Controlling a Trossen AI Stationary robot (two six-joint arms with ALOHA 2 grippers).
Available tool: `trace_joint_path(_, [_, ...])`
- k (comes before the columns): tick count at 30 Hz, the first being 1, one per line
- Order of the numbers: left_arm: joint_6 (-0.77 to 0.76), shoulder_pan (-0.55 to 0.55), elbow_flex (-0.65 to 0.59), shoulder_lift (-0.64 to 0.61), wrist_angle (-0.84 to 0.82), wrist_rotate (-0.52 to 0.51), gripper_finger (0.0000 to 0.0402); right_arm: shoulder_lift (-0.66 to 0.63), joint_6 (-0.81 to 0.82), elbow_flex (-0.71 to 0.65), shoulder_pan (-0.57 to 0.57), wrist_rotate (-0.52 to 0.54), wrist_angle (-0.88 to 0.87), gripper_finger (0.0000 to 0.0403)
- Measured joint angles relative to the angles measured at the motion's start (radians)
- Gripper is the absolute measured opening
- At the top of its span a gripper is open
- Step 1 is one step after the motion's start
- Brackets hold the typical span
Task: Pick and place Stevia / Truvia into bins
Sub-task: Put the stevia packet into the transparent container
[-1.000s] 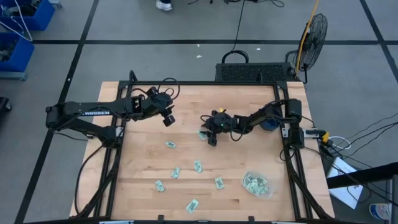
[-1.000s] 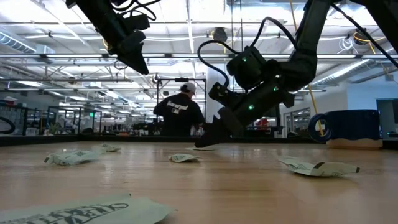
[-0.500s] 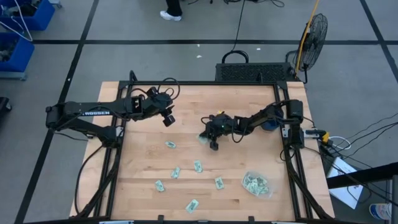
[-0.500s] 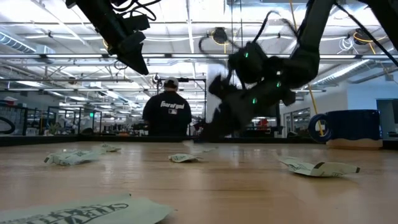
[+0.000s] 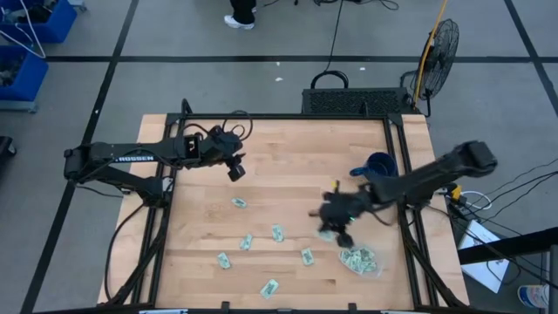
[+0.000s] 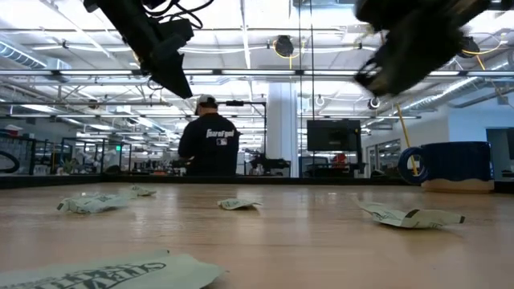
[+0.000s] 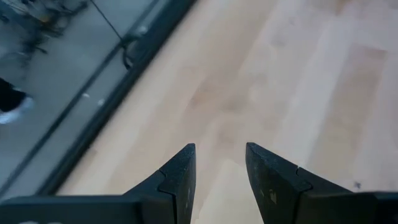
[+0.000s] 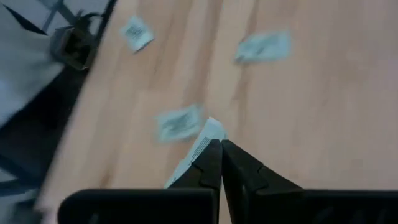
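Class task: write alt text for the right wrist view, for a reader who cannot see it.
The right gripper is shut on a pale sachet sticking out past its fingertips, above a wooden table. Three more sachets lie on the wood beyond, blurred.

Right hand [image 5: 330, 228] is raised over the table, fingers pinched — left hand [image 5: 234, 167] hovers, fingers parted.

Even, bright overhead light across the pale wooden surface [image 5: 288, 166], shadows soft and short. Low view: rows of ceiling strip lights [image 6: 241, 44] glare in the room behind; the nearest pale green paper sachet [image 6: 96, 273] is out of focus. The dark right arm [image 6: 418, 36] is smeared by motion blur there, and its gripper [image 5: 336, 222] is blurred from above. Right wrist view is blurred beyond the gripper; left wrist view soft.
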Motion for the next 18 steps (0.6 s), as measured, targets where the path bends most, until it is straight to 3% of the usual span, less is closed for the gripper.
trace_joint_path(4, [-0.014,0.0,-0.021,0.0,-0.01,0.16,0.0147,-0.081,0.267,-0.002,0.152,0.079,-0.151,0.0001])
trace_joint_path(8, [0.012,-0.019,-0.099,0.001,0.024,0.314,0.0147,-0.113,0.49,-0.045,0.278,0.136,-0.156,0.0002])
trace_joint_path(13, [-0.005,-0.062,-0.184,0.001,0.056,0.323,0.0147,-0.112,0.675,-0.114,0.36,0.155,-0.149,0.0017])
trace_joint_path(18, [-0.083,-0.1,-0.248,0.001,0.05,0.324,0.0147,-0.112,0.714,-0.215,0.379,0.155,-0.115,0.0039])
